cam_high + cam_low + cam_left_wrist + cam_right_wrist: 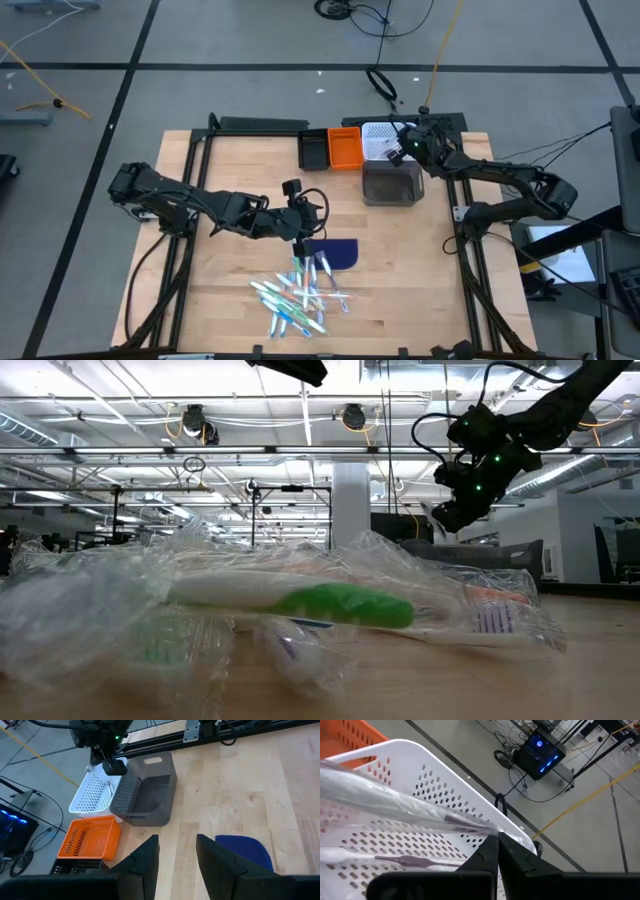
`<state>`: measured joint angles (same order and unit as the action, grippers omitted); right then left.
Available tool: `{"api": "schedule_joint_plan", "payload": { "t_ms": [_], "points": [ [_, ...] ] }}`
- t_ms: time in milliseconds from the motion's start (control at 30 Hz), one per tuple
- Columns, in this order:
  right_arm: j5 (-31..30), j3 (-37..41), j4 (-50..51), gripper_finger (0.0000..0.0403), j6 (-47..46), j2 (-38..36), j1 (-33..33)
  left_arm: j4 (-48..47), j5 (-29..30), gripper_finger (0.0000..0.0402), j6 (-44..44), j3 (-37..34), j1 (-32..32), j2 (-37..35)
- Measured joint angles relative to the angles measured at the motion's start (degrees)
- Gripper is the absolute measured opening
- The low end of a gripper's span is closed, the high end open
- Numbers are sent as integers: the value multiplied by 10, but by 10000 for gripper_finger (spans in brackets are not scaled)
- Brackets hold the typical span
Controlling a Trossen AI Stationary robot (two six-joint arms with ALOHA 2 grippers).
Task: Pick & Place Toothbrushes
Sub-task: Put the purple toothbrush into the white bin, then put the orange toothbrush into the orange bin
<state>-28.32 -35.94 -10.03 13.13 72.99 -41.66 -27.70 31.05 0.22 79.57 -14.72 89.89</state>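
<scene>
Right claw (497, 851) is clenched on a wrapped toothbrush (395, 802), pinching the end of its clear wrapper between the dark fingers. It hangs above the white perforated bin (380, 140) at the far edge of the desk (240, 180). In the right wrist view the held brush slants over the white bin's rim, and another wrapped brush with a purple grip (402, 861) lies on the bin floor.

Left claw (300, 243) is released, fingers (145, 860) parted with nothing between them. It hovers near the middle of the desk, just beside the dark blue mat (335, 252) and at the far edge of the toothbrush pile (300, 295).

The pile lies on the near half of the desk, a loose heap of wrapped brushes in blue, white, green and orange-pink, crossing one another. Low view: a white-and-green brush (300, 600) in crinkled clear wrapping lies closest to the camera.

Bins stand in a row at the far side: black (313, 148), orange (345, 147), then white, with a grey bin (392, 183) just in front of the white one. Left wrist view shows the grey bin (150, 795) with nothing visible inside; same for the orange one (90, 837).
</scene>
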Motion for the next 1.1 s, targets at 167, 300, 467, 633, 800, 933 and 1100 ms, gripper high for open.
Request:
{"api": "schedule_joint_plan", "payload": {
  "t_ms": [167,300,467,633,800,933,1100],
  "points": [
    [1,0,0,11,2,0,-3,0,0,131,0,0,0,0],
    [16,0,-5,32,16,0,-3,0,0,131,0,0,0,0],
    [29,0,-11,71,15,0,-3,0,0,131,0,0,0,0],
    [29,0,-13,105,12,0,-3,0,0,131,0,0,0,0],
    [75,0,-14,122,-9,-3,10,0,0,131,0,0,0,0],
    [139,0,-11,125,-27,-16,40,0,0,131,-1,0,0,0],
    [233,0,11,123,-74,-49,100,0,0,131,-1,0,0,0]
  ]
}}
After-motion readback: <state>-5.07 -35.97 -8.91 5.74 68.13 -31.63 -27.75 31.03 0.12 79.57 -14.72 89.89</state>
